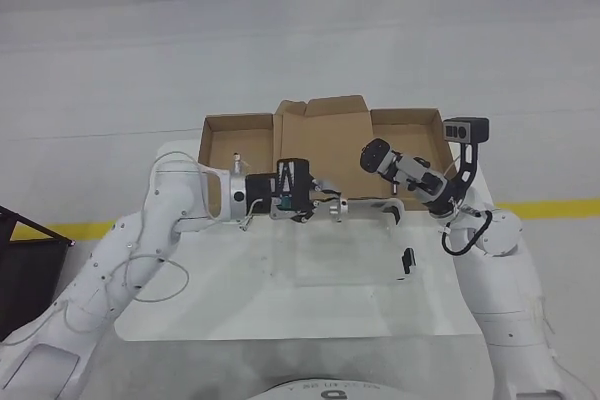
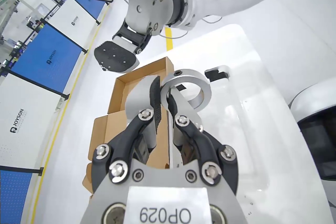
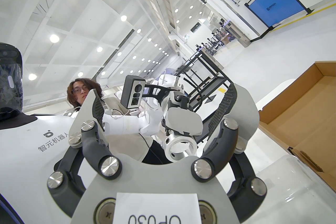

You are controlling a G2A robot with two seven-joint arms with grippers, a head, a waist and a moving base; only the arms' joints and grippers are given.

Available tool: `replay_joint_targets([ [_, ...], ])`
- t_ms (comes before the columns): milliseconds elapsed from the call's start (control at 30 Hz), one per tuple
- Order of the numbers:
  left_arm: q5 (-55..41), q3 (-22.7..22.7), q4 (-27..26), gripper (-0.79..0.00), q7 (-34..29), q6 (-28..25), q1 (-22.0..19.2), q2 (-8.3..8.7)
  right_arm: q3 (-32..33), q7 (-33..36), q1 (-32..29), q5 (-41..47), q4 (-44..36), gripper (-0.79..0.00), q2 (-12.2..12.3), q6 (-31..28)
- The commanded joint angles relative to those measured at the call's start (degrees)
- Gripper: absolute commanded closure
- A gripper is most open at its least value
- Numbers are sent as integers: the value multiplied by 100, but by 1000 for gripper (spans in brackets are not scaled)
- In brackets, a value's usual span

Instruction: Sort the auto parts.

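Observation:
A silver metal ring hangs above the table's far middle, just in front of the cardboard box. My left gripper is shut on the ring, one finger inside it and one outside, pinching its wall. My right gripper stands open a short way to the right, pointing up and to the left past the ring without touching it. Its dark finger pad hovers over the box. A small black part lies on the table toward the right.
The open box has three compartments and stands along the far edge of the white table. A black rack stands on the floor at the left. A clear plastic tray reaches into the table's front half.

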Motion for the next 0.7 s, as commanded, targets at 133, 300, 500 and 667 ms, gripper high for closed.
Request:
replay_joint_targets([
  [133, 126, -38, -98, 0, 20, -68, 37, -9, 0, 0, 0, 0, 0, -785, 0, 0],
  [300, 123, -234, -1, 0, 392, 100, 202, 3, 0, 0, 0, 0, 0, -785, 0, 0],
  [500, 816, -970, -192, 0, -805, 1502, 952, 159, 0, 0, 0, 0, 0, -785, 0, 0],
  [667, 481, -1675, -515, 0, -490, 1947, 1817, 275, 0, 0, 0, 0, 0, -785, 0, 0],
])
